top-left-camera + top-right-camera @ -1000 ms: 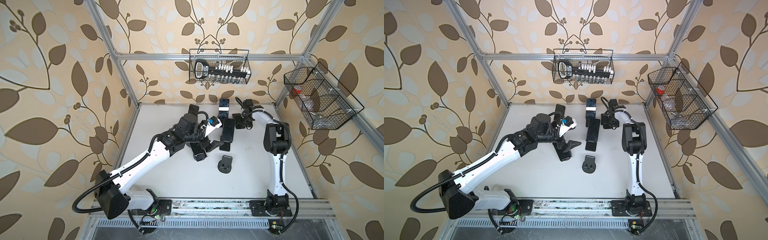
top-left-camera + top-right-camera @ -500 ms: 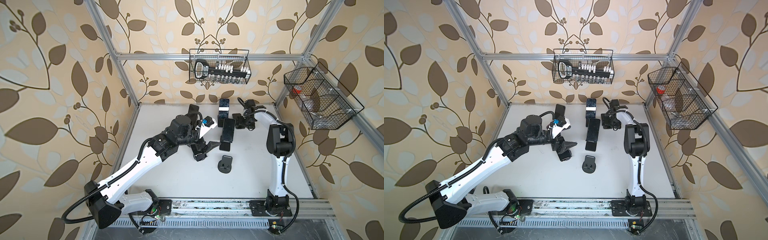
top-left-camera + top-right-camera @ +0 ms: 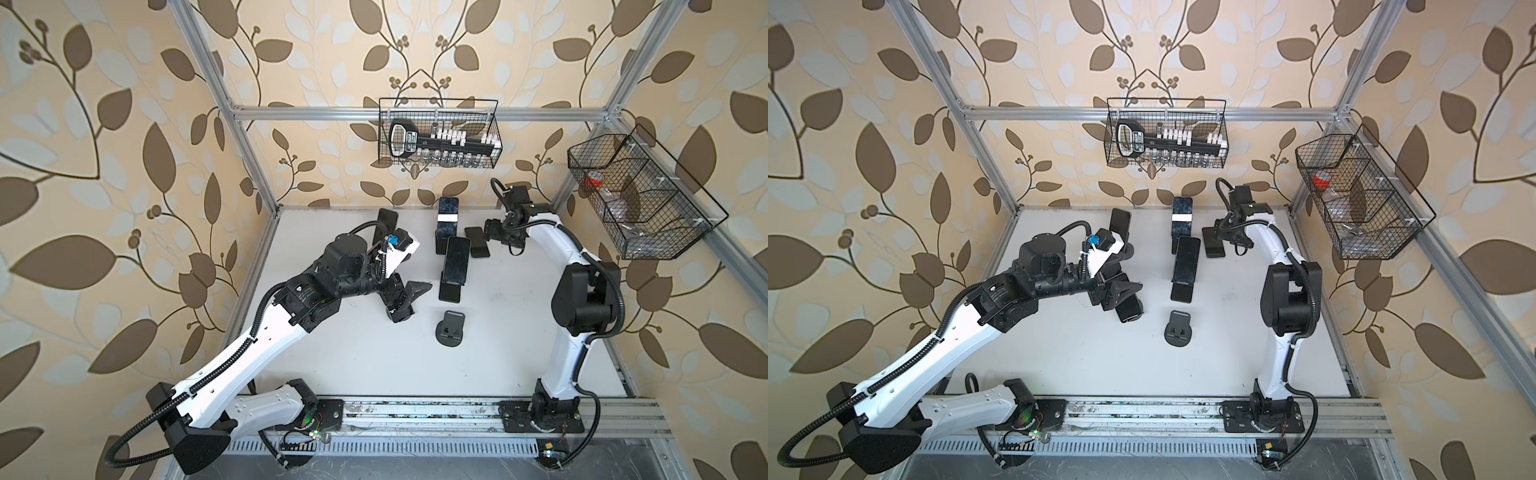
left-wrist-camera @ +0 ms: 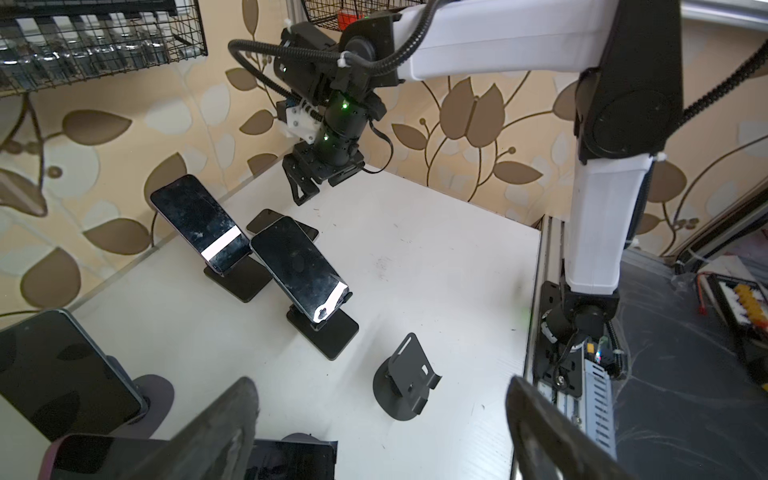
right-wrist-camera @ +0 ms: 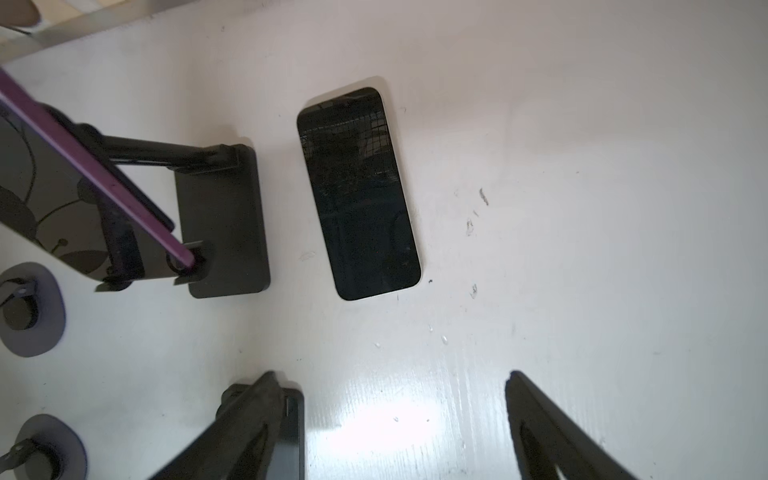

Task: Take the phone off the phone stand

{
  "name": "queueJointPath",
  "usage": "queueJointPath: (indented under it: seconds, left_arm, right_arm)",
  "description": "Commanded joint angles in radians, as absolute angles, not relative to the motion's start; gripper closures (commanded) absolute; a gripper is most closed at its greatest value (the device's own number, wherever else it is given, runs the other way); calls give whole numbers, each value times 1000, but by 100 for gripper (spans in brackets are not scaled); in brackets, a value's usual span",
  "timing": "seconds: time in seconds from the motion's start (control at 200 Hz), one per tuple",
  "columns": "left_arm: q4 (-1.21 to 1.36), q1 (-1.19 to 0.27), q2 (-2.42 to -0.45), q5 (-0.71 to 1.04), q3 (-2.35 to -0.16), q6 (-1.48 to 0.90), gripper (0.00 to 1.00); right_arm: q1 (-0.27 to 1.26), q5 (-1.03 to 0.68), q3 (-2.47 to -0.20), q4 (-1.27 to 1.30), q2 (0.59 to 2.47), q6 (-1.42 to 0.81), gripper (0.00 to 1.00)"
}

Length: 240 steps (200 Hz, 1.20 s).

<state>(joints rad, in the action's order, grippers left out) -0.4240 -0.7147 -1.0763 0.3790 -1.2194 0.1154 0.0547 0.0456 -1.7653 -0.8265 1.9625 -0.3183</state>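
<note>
Left tool (image 4: 382,381) and right tool (image 5: 390,374) spread, empty; glossy rounded-rectangle phone (image 5: 359,193), seemingly glass, on scuffed table (image 5: 582,208)

This is a robot test cell in a lab: leaf-patterned wall panels (image 3: 124,124) in a bare aluminium frame (image 3: 415,113) enclose a white tabletop (image 3: 353,361). A wire basket (image 3: 438,137) hangs on the frame beyond the right gripper (image 5: 395,415), and both arms are bolted to a slotted rail (image 3: 415,409) well in front of it.
</note>
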Motion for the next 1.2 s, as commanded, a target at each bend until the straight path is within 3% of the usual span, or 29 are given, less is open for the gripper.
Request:
queueJointPath:
  seconds: [0.0,0.34,0.895,1.195]
  left_arm:
    - [-462,-723,-999,359,-1250,25,8]
    - [-618,-724,-907,275,-1235,-107,9]
    - [-560,-724,-718,196,-878,46,9]
    - [-505,-723,-571,164,-716,107,6]
  right_arm:
    - [74,65,-1730,-873,1870,-325,15]
    - [196,122,-1596,-922,1648,-320,15]
    - [732,368,-1195,-927,1218,-679,15]
    - [987,454,-1073,-943,1178,-912,15]
